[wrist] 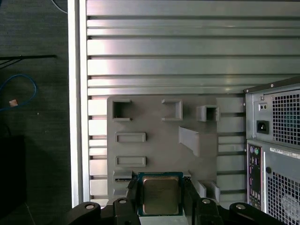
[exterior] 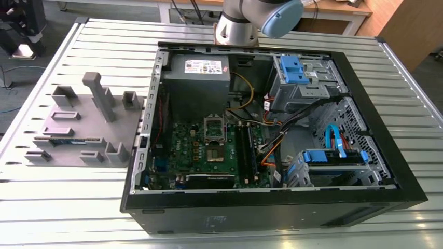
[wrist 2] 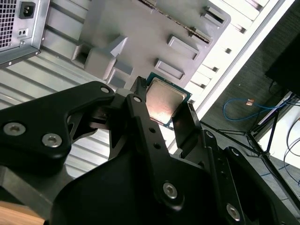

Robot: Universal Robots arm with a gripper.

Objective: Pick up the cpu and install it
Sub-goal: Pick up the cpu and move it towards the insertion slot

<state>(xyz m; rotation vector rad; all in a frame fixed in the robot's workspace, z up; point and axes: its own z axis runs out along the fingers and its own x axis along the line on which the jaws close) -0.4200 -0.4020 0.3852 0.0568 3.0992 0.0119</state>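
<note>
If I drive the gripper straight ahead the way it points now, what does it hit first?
Probably the grey tray: in both wrist views it lies directly beyond the gripper, which grips the cpu. Nothing shows between them; the depth is unclear.

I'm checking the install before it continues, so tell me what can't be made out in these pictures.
cpu: underside faces away in both wrist views; one edge sits behind the tool in the first wrist view.
socket: contacts too small to tell in the exterior view.
arm: cut off by the exterior view's top edge.
</note>
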